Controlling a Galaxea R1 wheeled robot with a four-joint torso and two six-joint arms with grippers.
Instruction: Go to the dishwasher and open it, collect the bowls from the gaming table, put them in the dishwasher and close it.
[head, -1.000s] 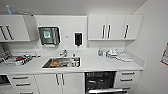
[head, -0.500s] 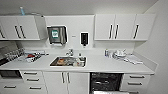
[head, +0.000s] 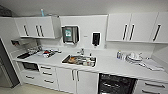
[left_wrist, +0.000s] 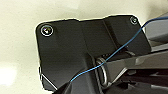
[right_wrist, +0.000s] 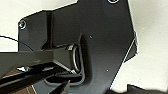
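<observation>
Seemingly, the robot is facing the dark-fronted built-in dishwasher (head: 116, 85) under the white worktop (head: 110, 65), apparently unopened; bowls uncollected; whether either tool is open or closed, I cannot tell.

1. White countertop (head: 110, 65) running left to right, w/ sink (head: 79, 60) sunk mid-left, dishes piled inside.
2. Wall cabinets (head: 37, 27) far left; more (head: 135, 27) far right.
3. Paper-towel dispenser (head: 70, 34) & dark soap dispenser (head: 96, 39) on wall above sink.
4. White dishes (head: 134, 57) stacked on counter, right.
5. Microwave (head: 30, 66) under counter, left.
</observation>
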